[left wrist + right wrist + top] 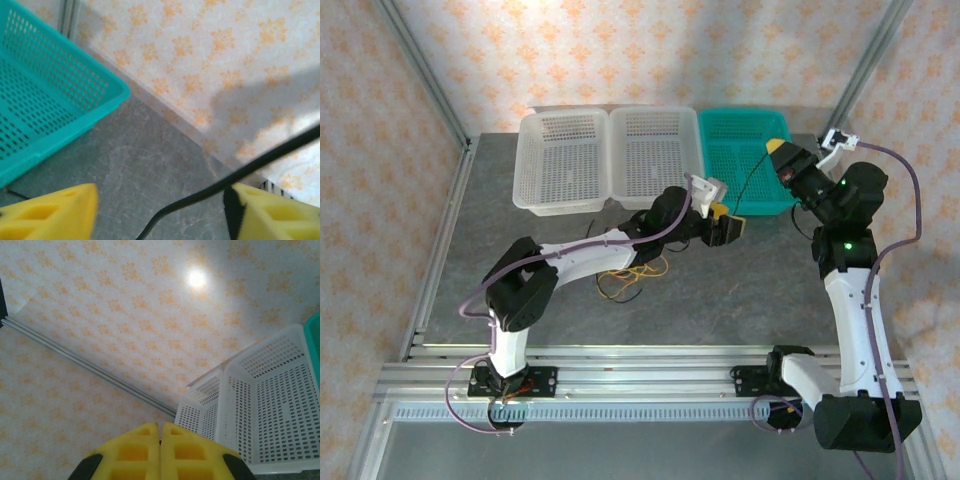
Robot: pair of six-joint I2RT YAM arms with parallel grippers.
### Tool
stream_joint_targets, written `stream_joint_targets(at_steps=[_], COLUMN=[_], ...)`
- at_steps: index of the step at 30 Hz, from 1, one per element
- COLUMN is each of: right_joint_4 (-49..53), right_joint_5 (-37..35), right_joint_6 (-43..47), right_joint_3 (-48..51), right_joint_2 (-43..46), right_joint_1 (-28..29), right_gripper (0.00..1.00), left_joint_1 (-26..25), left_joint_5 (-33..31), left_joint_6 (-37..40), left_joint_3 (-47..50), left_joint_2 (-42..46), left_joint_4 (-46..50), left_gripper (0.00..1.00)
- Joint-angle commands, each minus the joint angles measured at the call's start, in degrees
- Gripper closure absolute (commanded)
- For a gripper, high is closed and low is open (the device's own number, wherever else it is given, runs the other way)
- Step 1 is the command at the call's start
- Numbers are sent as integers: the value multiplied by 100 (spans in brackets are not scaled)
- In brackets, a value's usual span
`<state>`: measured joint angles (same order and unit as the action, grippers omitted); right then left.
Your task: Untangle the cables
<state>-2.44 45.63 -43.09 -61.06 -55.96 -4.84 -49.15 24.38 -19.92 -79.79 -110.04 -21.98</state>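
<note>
A thin black cable [752, 185] runs taut from my right gripper [775, 147], raised over the teal basket [745, 112], down to my left gripper [728, 228] by that basket's front edge. In the right wrist view the yellow right gripper [160, 432] is pressed shut, with a dark sliver in the seam. The left gripper [160, 212] stands open, and the black cable [200, 192] passes between its fingers, lying across the right one. A tangle of yellow, orange and black cables [632, 272] lies on the table beneath the left arm.
Two white baskets [565, 112] [655, 110] stand side by side at the back, left of the teal basket [60, 75]. The white baskets [270, 405] also show beyond the right fingers. Patterned walls and metal frame posts enclose the table.
</note>
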Motion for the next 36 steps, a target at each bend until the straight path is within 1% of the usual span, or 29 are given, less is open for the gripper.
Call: stream_joint_targets(at_steps=[1, 6, 12, 16, 17, 22, 23, 26, 29, 31, 32, 36], right_joint_4=[-51, -39, 123, 467, 624, 1381, 1589, 1988, 2125, 2081, 1984, 1392], right_joint_5=[-49, -82, -253, -554, -684, -1598, -1868, -2663, -3219, -3231, -3062, -1912], right_joint_6=[-34, -78, 6, 260, 361, 992, 1180, 1636, 1935, 2014, 2040, 1960], right_joint_3=[-114, -83, -90, -175, -209, -358, -387, -317, -87, 122, 241, 714], right_joint_2=[29, 16, 42, 42, 51, 90, 95, 121, 102, 34, -6, -267], right_joint_1=[36, 36, 36, 36, 36, 36, 36, 36, 36, 36, 36, 35], right_gripper=[100, 100, 100, 100, 100, 100, 100, 100, 100, 100, 100, 100], left_joint_1=[-34, -34, -29, -10, -1, 77, 102, 192, 300, 373, 408, 476], left_joint_5=[82, 171, 129, 85, 71, -25, -38, -82, -53, 87, 175, 326], left_joint_6=[-90, -280, -337, -337, -345, -354, -358, -381, -428, -449, -438, -371], left_joint_3=[-117, -225, -189, -52, 3, 373, 482, 851, 1214, 1324, 1334, 1273], left_joint_2=[-151, -362, -396, -306, -261, 35, 289, 700, 1157, 1389, 1486, 1831], left_joint_4=[-422, -633, -728, -738, -751, -764, -749, -736, -749, -707, -637, -365], left_gripper=[45, 58, 76, 92, 94, 97, 97, 99, 100, 100, 100, 100])
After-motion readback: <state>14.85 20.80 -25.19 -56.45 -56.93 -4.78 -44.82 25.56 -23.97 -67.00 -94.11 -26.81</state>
